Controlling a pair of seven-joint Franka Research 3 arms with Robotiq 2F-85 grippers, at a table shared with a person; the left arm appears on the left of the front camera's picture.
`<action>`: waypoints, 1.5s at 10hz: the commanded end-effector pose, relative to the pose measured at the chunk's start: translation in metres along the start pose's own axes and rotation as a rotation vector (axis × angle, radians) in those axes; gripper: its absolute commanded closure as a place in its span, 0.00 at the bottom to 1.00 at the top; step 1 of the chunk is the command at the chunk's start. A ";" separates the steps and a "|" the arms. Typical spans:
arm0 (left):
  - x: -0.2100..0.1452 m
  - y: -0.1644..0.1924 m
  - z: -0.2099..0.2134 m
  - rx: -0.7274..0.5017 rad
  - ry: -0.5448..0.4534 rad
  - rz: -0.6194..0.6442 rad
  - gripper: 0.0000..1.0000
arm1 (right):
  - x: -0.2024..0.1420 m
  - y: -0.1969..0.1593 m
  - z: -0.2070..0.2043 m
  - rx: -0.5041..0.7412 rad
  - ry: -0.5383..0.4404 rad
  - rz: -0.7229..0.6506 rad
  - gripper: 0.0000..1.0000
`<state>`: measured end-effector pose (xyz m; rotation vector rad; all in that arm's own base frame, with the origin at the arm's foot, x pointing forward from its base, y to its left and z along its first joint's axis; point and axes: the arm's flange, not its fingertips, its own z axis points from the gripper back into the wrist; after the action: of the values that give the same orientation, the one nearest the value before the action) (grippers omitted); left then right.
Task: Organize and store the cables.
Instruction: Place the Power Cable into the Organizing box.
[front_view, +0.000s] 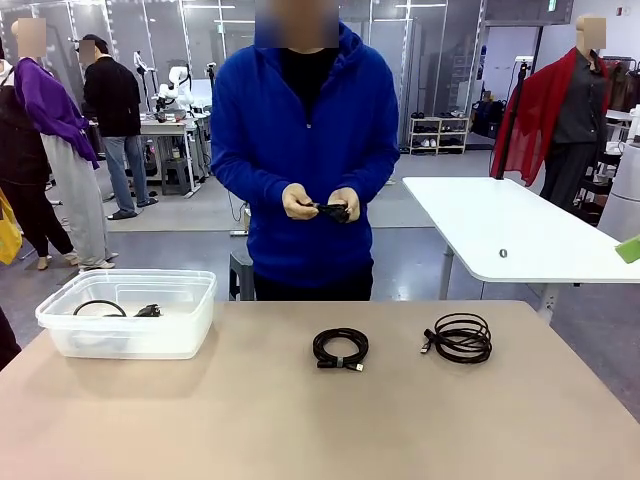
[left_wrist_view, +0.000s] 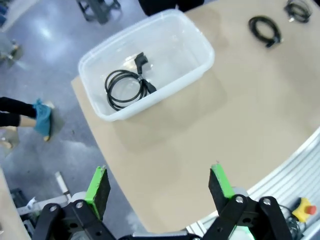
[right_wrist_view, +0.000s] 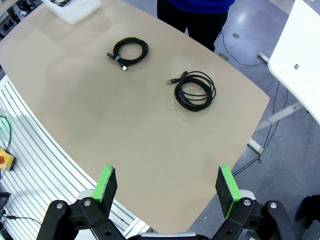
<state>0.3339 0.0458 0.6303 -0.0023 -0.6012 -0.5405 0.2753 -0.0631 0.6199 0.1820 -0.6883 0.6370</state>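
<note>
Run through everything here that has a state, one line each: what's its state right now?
Left tool, open, holding nothing.
Right tool, open, holding nothing.
Clear bin, lidless, one coiled cable inside.
Middle cable, coiled and tied, lying on the table.
Right cable, loosely coiled, lying on the table.
Third cable, held in the person's hands.

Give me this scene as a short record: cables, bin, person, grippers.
Bin: clear tub, on the table's left side
In bin: one coiled cable
On table: middle cable, right cable, both coiled, apart
Person: hands hold a small black cable
Left gripper: open, empty
Right gripper: open, empty
</note>
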 end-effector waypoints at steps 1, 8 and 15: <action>0.008 -0.002 0.007 0.030 0.039 0.018 0.00 | 0.000 0.000 0.000 0.000 0.001 0.000 0.00; 0.004 0.000 0.004 0.010 0.003 0.006 0.00 | 0.000 0.000 0.000 0.000 0.001 0.000 0.00; 0.004 0.000 0.004 0.010 0.003 0.006 0.00 | 0.000 0.000 0.000 0.000 0.001 0.000 0.00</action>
<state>0.3359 0.0438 0.6366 0.0062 -0.5993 -0.5242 0.2753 -0.0631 0.6199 0.1820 -0.6883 0.6370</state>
